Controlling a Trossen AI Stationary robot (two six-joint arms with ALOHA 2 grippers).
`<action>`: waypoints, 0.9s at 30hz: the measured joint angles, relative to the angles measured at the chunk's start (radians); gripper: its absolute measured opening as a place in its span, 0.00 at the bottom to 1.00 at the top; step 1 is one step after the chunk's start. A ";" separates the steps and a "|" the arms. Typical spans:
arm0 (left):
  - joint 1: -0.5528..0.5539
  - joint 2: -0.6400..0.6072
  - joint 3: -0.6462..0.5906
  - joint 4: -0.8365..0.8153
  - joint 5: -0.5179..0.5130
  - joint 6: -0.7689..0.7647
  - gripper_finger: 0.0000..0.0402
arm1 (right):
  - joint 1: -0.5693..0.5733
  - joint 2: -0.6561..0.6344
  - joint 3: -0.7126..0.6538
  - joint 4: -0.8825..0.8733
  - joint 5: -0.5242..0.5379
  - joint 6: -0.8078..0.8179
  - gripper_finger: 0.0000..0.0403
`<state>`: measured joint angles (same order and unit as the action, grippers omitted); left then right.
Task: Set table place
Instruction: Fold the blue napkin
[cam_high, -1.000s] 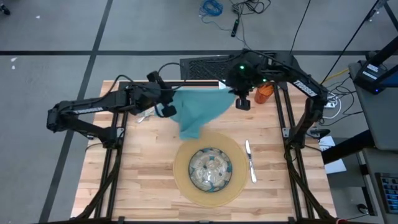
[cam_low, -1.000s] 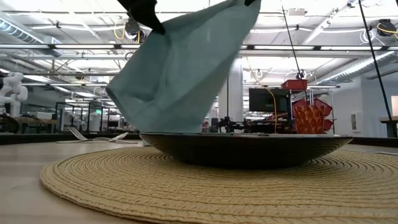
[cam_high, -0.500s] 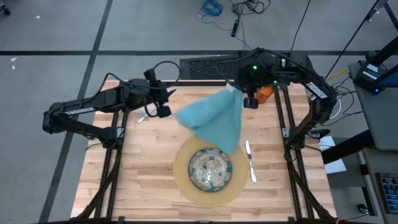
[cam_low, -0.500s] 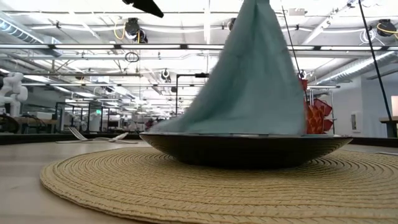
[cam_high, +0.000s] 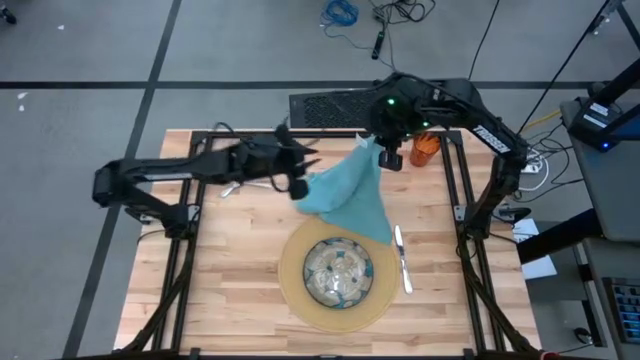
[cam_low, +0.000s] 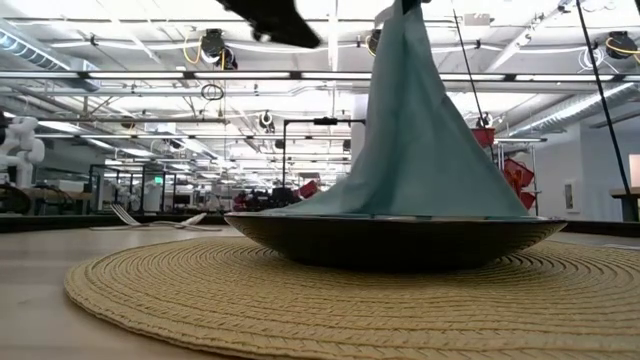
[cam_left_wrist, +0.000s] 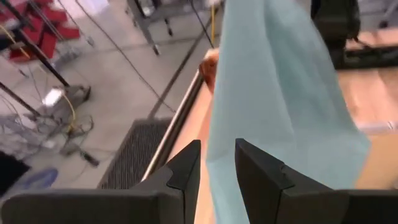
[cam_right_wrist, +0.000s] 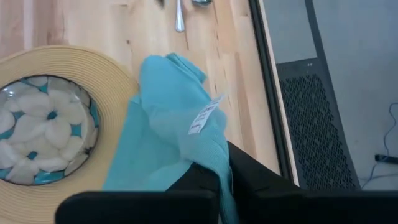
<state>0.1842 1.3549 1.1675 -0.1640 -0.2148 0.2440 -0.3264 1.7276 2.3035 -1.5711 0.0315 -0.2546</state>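
The teal napkin (cam_high: 350, 195) hangs in a cone from my right gripper (cam_high: 385, 152), which is shut on it above the table's far right. Its lower edge (cam_low: 400, 205) reaches down to the far rim of the patterned glass bowl (cam_high: 340, 272), which stands on the round tan mat (cam_high: 290, 285). My left gripper (cam_left_wrist: 217, 171) is open by a narrow gap, level, at the napkin's left edge (cam_high: 308, 188). The cloth shows in the gap between its fingers. A knife (cam_high: 402, 258) lies to the right of the mat. An orange cup (cam_high: 427, 150) stands at the far right. My right gripper pinches the napkin's top corner (cam_right_wrist: 214, 158), close to its white tag (cam_right_wrist: 205, 118), between its two fingers, which slant down from above. The cloth hangs slack below them in several folds, and its lower edge is at the bowl. Whether my left gripper touches the napkin's edge, I cannot tell.
A fork and a spoon (cam_high: 230, 187) lie on the wooden table (cam_high: 230, 290) at the far left, under my left arm. Bare wood lies on both sides of the mat and along the near edge. A black grate (cam_high: 325, 108) runs behind the far edge.
The napkin was spread between both grippers. Its left corner has come free of my left gripper, and the cloth has swung right and now hangs below my right gripper. My left gripper has since moved toward the table's right, up to the hanging napkin.
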 joint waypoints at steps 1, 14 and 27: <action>-0.012 0.028 0.000 0.051 -0.005 0.007 0.21 | 0.000 0.007 0.000 0.000 0.000 -0.001 0.00; -0.062 0.223 -0.001 0.502 -0.160 0.103 0.42 | 0.007 0.026 0.000 0.040 -0.004 -0.033 0.00; -0.038 0.195 -0.001 0.437 -0.403 0.230 0.49 | -0.017 0.017 0.001 0.287 -0.159 -0.099 0.00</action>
<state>0.1462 1.5494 1.1667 0.2732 -0.6179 0.4740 -0.3435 1.7450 2.3048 -1.2838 -0.1273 -0.3538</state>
